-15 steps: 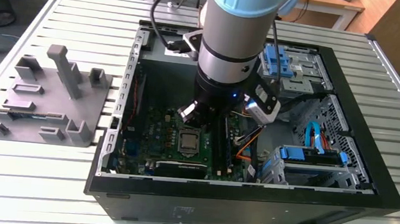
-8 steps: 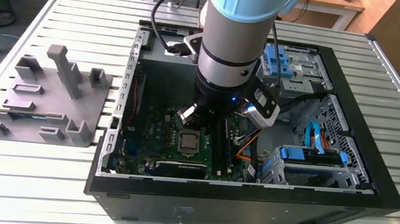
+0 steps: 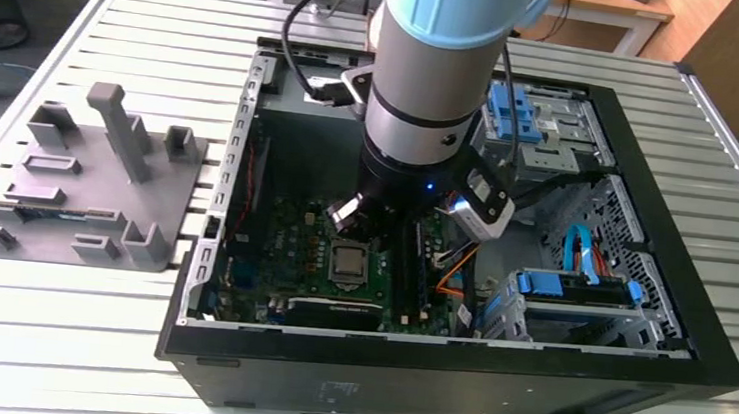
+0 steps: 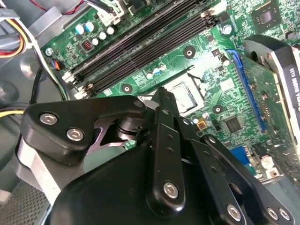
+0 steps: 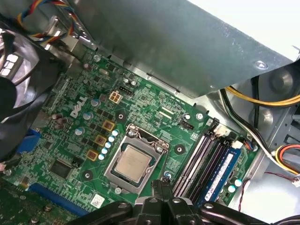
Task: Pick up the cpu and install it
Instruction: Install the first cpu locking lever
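Observation:
The cpu (image 5: 133, 164) lies flat inside the metal socket frame (image 5: 159, 149) on the green motherboard (image 5: 70, 140), its pale silvery top showing. In the exterior view the cpu (image 3: 348, 260) sits just in front of the arm, in the open computer case (image 3: 680, 325). My gripper (image 5: 161, 187) hangs a little above the board beside the socket, its two black fingers pressed together with nothing between them. In the second wrist view the gripper (image 4: 165, 96) partly covers the cpu (image 4: 185, 96).
Long black memory slots (image 5: 199, 159) run beside the socket. A graphics card (image 4: 276, 89) stands on edge on the board. Drive cages (image 3: 538, 121) and a blue-handled drive (image 3: 577, 285) fill the case's right side in the exterior view. A grey fixture block (image 3: 78, 182) lies outside the case.

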### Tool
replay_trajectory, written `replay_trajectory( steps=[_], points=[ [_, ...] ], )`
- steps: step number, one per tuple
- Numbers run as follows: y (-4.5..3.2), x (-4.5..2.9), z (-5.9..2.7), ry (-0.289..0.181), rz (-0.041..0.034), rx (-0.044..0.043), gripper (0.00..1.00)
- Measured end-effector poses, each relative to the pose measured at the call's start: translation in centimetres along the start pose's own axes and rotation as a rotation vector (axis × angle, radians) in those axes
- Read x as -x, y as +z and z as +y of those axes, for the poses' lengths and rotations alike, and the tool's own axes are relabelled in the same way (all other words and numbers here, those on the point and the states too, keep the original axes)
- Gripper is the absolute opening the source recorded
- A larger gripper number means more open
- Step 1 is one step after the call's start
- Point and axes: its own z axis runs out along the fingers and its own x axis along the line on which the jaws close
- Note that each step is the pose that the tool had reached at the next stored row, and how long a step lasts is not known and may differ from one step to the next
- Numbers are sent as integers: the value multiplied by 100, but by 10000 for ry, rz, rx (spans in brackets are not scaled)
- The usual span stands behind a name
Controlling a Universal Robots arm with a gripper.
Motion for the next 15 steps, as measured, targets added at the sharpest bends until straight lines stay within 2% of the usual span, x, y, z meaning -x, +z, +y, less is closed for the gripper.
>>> replay_trajectory(
  steps=[4, 15],
  points=[
    [29, -1, 0, 235, 19, -52, 11],
    [162, -3, 5, 687, 20, -88, 11]
  ],
)
